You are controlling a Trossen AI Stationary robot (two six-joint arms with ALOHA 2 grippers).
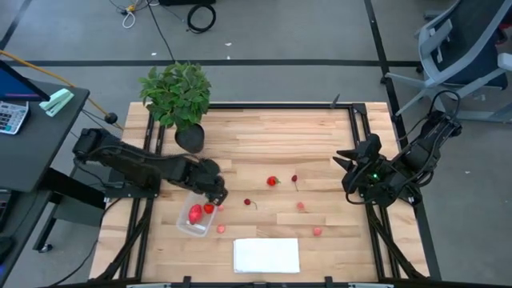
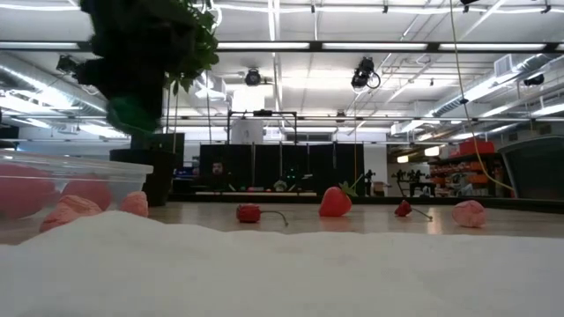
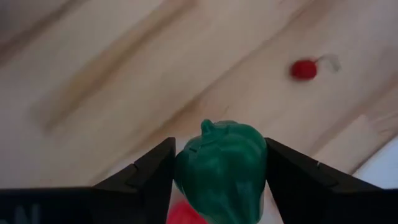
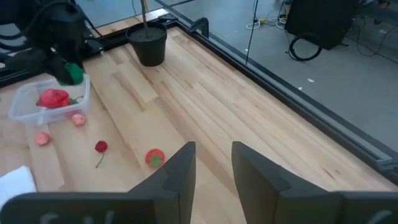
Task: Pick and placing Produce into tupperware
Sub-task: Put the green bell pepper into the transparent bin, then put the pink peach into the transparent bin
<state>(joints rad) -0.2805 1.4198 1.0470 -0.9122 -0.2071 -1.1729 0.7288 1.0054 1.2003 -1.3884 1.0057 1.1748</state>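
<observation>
My left gripper (image 1: pixel 214 192) is shut on a green toy pepper (image 3: pixel 221 168) and hangs over the far right corner of the clear tupperware (image 1: pixel 186 226). The pepper also shows green beside the tub in the right wrist view (image 4: pixel 73 73). Red produce (image 1: pixel 195 214) lies inside the tub. On the wood lie a strawberry (image 1: pixel 273 182), two cherries (image 1: pixel 294 178) (image 1: pixel 247 202) and pink pieces (image 1: pixel 301 206) (image 1: pixel 318 231) (image 1: pixel 222 229). My right gripper (image 4: pixel 213 162) waits raised at the table's right edge, open with nothing between its fingers. My left gripper pinches the pepper's two opposite sides (image 3: pixel 184 167) between its two fingers. The fingers come from above, pointing steeply down. The pepper is lifted clear, its stem end (image 3: pixel 208 126) pointing away from the gripper, down toward the table.
A potted plant (image 1: pixel 178 96) stands at the far left of the table. A flat white sheet (image 1: pixel 266 255) lies at the near edge, right of the tub. A black frame rail (image 1: pixel 272 105) runs round the tabletop. Bare wood lies across the far middle.
</observation>
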